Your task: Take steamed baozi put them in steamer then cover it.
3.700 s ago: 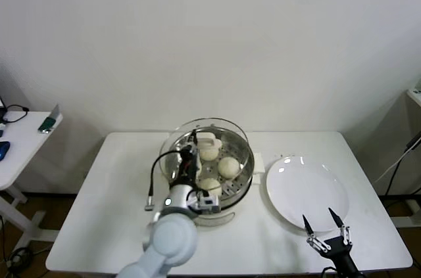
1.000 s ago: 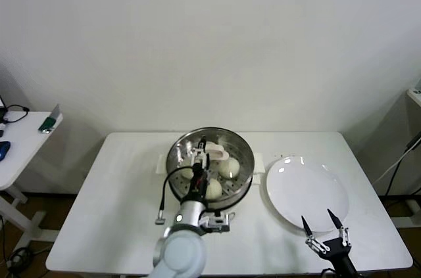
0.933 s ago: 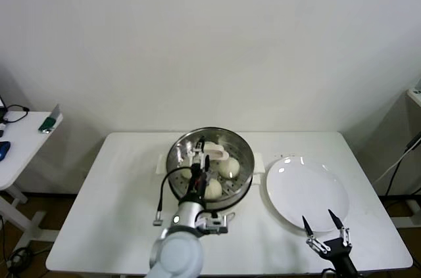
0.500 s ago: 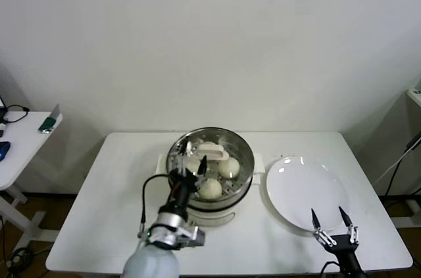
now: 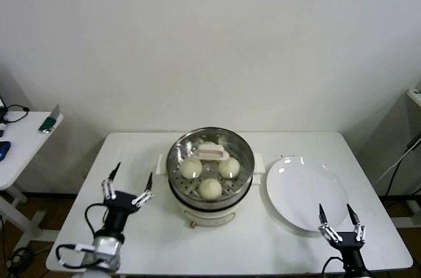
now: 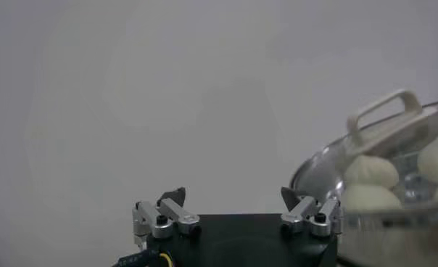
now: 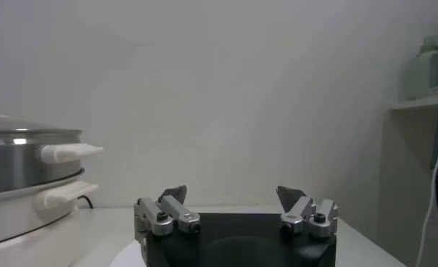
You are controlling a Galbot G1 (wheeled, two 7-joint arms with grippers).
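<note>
The steamer (image 5: 246,162) stands mid-table on its cream pot base (image 5: 217,213). The clear glass cover sits flat on it, its white bar handle (image 5: 212,154) on top. Through the glass I see several steamed baozi (image 5: 191,169). My left gripper (image 5: 126,186) hangs open and empty above the table, left of the steamer and apart from it. In the left wrist view the cover's handle (image 6: 384,116) and baozi (image 6: 370,171) show off to one side of the left gripper (image 6: 237,199). My right gripper (image 5: 341,219) is open and empty near the front right edge. The right wrist view shows the right gripper (image 7: 233,194) and the steamer (image 7: 23,156).
A flat white plate (image 5: 306,191) lies right of the steamer, just beyond the right gripper. A small side table (image 5: 23,143) with a few objects stands off to the left. The white table top (image 5: 131,156) reaches the wall at the back.
My left gripper opened, left the cover's handle and drew back to the front left of the table. The cover stays on the steamer. The right gripper shifted slightly right.
</note>
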